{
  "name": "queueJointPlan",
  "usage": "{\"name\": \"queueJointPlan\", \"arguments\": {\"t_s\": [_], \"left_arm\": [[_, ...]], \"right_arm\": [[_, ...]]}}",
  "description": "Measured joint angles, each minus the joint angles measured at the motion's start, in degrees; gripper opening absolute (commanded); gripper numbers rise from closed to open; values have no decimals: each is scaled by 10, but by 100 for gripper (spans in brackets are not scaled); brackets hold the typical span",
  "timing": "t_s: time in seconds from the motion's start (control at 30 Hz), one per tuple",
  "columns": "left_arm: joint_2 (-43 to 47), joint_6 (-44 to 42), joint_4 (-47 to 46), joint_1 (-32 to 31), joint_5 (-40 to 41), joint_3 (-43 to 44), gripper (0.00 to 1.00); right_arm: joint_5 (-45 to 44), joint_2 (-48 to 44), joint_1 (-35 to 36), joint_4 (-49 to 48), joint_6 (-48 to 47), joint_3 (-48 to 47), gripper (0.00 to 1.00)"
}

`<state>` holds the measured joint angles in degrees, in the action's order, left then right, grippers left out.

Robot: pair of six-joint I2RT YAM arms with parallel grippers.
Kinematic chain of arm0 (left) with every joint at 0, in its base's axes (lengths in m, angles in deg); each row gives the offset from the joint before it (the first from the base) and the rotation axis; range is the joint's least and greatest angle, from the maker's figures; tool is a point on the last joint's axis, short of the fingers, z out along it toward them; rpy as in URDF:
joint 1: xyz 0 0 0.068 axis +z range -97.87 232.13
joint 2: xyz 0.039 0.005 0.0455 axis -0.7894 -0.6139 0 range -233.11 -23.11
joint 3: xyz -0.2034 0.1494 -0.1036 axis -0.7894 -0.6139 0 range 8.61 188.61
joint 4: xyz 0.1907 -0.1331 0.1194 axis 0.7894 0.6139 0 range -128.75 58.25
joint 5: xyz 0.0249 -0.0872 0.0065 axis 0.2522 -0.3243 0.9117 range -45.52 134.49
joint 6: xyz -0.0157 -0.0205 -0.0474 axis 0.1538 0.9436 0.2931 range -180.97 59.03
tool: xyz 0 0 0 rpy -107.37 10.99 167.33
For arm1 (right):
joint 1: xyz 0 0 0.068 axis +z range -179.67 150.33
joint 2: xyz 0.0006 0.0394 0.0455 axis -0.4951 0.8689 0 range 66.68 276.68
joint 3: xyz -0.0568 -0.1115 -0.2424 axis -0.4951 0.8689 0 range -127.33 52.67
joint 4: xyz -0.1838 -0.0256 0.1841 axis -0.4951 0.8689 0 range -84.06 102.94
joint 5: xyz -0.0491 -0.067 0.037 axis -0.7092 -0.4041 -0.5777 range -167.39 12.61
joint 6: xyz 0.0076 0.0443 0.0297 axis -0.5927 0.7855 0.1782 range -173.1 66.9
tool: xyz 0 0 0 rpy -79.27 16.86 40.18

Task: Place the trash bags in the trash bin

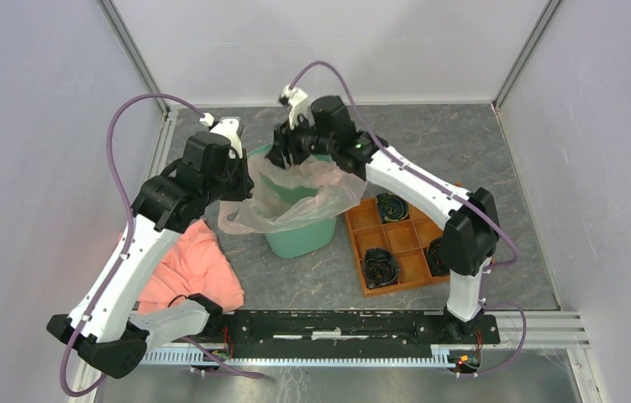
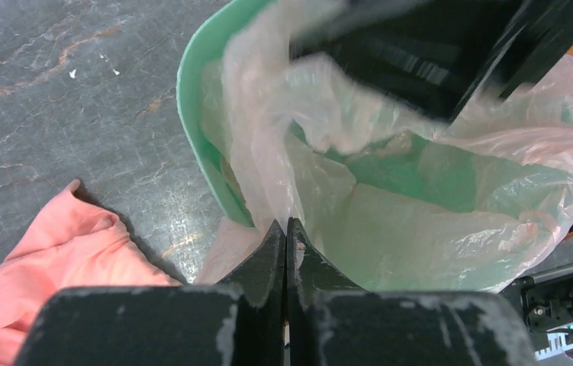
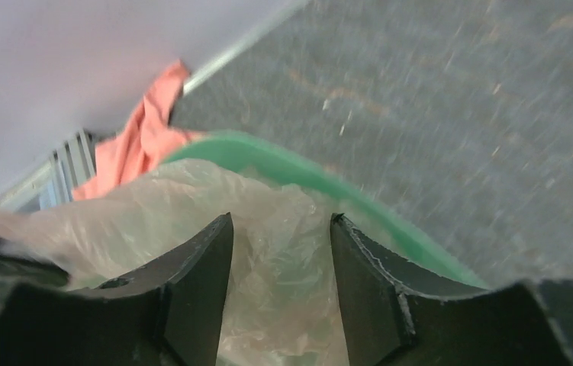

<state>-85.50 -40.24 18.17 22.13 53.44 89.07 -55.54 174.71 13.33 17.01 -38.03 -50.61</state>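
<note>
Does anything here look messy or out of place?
Yes: the trash bag is only partly in the green bin, its film spilling over the rim's left side. A pink cloth lies crumpled on the table.

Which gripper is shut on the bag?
The left gripper: fingers pressed together on the pink trash bag at the rim of the mint-green bin. The right gripper is open.

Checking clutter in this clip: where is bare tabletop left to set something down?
Widest: the far right slate, between the orange tray and the back wall. A smaller strip lies between the bin and the base rail. Crowded: centre-left, where bag, left gripper, right gripper and pink cloth cluster.
</note>
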Motion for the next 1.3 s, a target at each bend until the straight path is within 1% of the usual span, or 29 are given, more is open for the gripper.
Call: {"name": "queueJointPlan", "arguments": {"t_s": [0.1, 0.17, 0.27, 0.33, 0.4, 0.47, 0.57, 0.63, 0.73, 0.8, 0.9, 1.0, 1.07, 1.1, 1.13, 1.17, 1.2, 1.23, 1.27, 1.3], "left_arm": [[1, 6, 0, 0, 12, 3, 2], [2, 10, 0, 0, 26, 3, 2], [-1, 13, 3, 0, 49, 4, 2], [-6, 17, 6, 0, 66, 9, 2], [-13, 19, 8, 0, 84, 15, 2], [-14, 20, 8, 0, 96, 16, 2], [-13, 21, 9, 0, 113, 17, 2], [-11, 22, 9, 0, 120, 17, 2], [-8, 24, 9, 0, 122, 17, 2], [-6, 27, 9, 0, 122, 17, 2], [-2, 28, 9, 0, 122, 16, 2], [1, 28, 9, 1, 121, 16, 2], [2, 28, 9, 2, 121, 15, 2], [3, 28, 9, 2, 121, 15, 2], [3, 28, 9, 2, 121, 14, 2], [3, 28, 9, 2, 120, 14, 2], [3, 28, 9, 2, 120, 14, 2], [3, 28, 9, 2, 120, 14, 2], [3, 28, 9, 2, 120, 14, 2], [3, 28, 9, 2, 121, 14, 2]], "right_arm": [[-9, 2, 21, 18, -4, 48, 54], [-16, 2, 32, 45, -13, 65, 58], [-36, 2, 38, 93, -37, 47, 74], [-54, 1, 35, 129, -60, 5, 86], [-75, -10, 28, 149, -94, -40, 95], [-92, -39, 24, 155, -127, -54, 98], [-106, -116, 17, 173, -197, -47, 98], [-97, -174, 16, 175, -249, -26, 97], [-52, -268, 18, 184, -344, 33, 93], [-26, -307, 19, 203, -399, 60, 87], [3, -316, 22, 234, -462, 68, 80], [23, -286, 21, 279, -506, 61, 76], [30, -264, 21, 300, -519, 60, 75], [33, -252, 21, 313, -525, 60, 73], [34, -243, 21, 320, -528, 62, 68], [33, -236, 21, 327, -531, 66, 54], [31, -232, 21, 333, -533, 70, 38], [28, -230, 21, 338, -537, 72, 30], [23, -228, 21, 342, -537, 72, 31], [18, -226, 21, 342, -535, 72, 34]]}}
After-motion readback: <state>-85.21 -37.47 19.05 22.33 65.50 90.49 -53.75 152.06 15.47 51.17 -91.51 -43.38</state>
